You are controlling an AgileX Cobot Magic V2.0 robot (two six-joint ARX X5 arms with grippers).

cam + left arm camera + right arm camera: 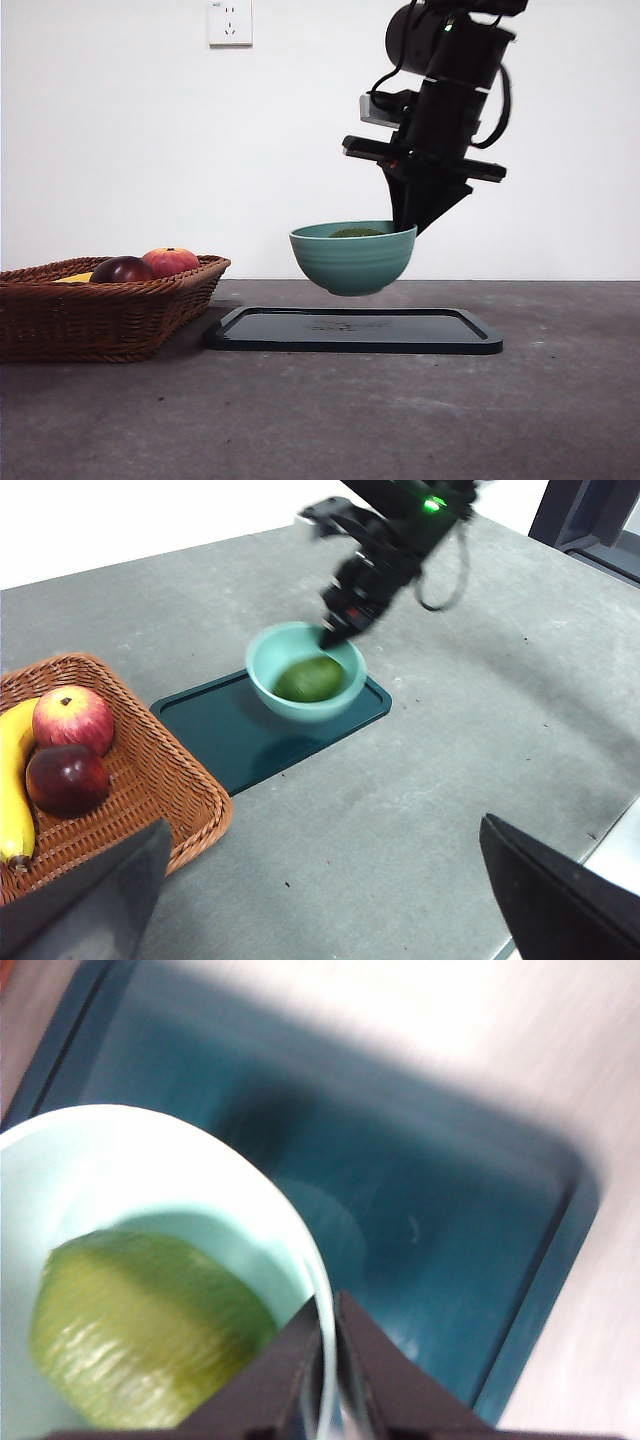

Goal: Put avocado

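The green avocado (357,232) (309,679) (140,1330) lies inside a teal bowl (352,262) (300,702) (150,1170). My right gripper (408,222) (328,635) (328,1360) is shut on the bowl's rim and holds the bowl in the air above the dark tray (355,330) (230,735) (450,1250). The bowl's underside hangs a little clear of the tray. My left gripper (320,920) stands open with nothing between its jaws, high above the near side of the table.
A wicker basket (100,310) (160,780) stands left of the tray, holding a banana (12,780), a red apple (170,261) (72,718) and a dark maroon fruit (122,269) (66,779). A wall socket (230,22) is on the back wall.
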